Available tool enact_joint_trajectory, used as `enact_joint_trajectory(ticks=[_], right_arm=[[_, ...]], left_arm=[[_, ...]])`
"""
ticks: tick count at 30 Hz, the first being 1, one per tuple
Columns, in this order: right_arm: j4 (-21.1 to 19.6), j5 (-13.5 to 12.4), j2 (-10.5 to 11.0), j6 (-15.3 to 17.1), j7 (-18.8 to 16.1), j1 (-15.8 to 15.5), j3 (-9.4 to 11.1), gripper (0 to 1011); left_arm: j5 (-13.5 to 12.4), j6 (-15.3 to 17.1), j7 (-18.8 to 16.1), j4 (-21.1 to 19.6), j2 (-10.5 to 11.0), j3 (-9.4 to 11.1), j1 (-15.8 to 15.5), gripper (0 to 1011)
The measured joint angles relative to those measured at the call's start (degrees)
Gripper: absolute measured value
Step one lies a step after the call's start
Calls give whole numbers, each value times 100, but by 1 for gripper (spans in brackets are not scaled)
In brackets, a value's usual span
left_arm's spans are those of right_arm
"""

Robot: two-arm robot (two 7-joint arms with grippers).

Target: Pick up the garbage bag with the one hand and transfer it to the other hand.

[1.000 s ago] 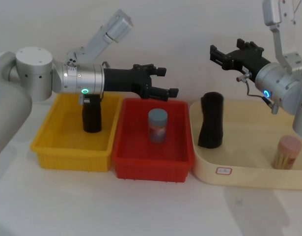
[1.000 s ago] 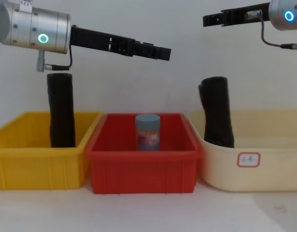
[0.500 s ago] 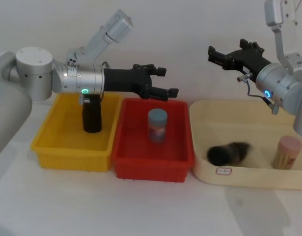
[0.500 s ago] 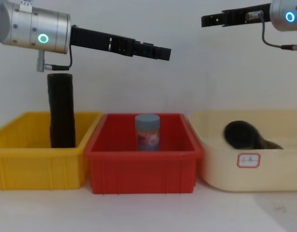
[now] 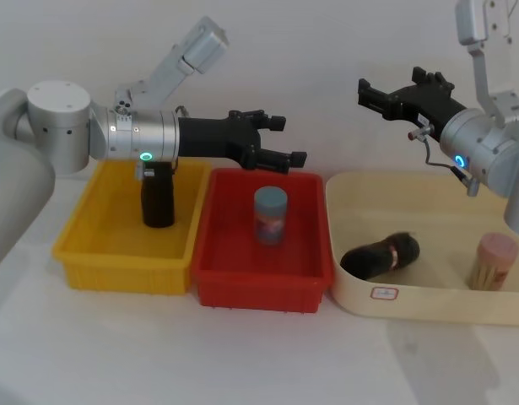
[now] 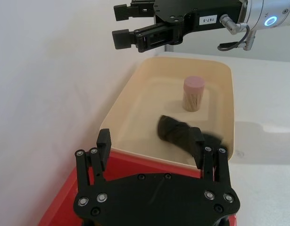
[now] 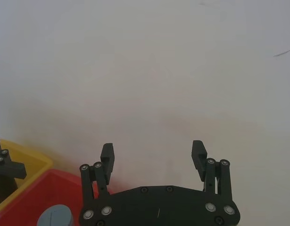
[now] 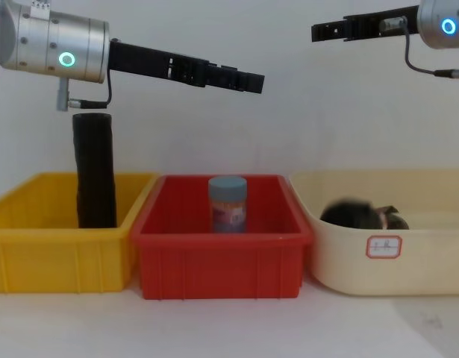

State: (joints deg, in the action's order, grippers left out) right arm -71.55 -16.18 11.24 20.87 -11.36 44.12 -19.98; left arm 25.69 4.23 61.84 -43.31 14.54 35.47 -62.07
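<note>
A robot test bench in a lab: bare white wall and white tabletop (image 5: 242, 354), with 3 sorting bins in a row, yellow bin (image 5: 124, 253) at 9 o'clock, red bin (image 5: 259, 283) centre, labelled cream tray (image 5: 428, 299) at 3 o'clock.

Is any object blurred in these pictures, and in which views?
Chest view: the black crinkly garbage bag roll, lying in the cream tray, looks smeared. Left wrist view: the bag's far end is soft. Head view: the bag is fairly sharp, like the bins.
</note>
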Motion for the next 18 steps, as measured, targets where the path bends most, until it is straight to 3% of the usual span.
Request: enact_joint_trajectory(ticks=[9,18], right_arm=[[-54,-1,12,-39,4,-91,16,1004],[-343,-2,93,-220,82,-529,86,1004]], left_arm=[[-17,0,-109,-97,14,-13,94,1001],[-153,-29,-680,-555,82,-99,540,1001]])
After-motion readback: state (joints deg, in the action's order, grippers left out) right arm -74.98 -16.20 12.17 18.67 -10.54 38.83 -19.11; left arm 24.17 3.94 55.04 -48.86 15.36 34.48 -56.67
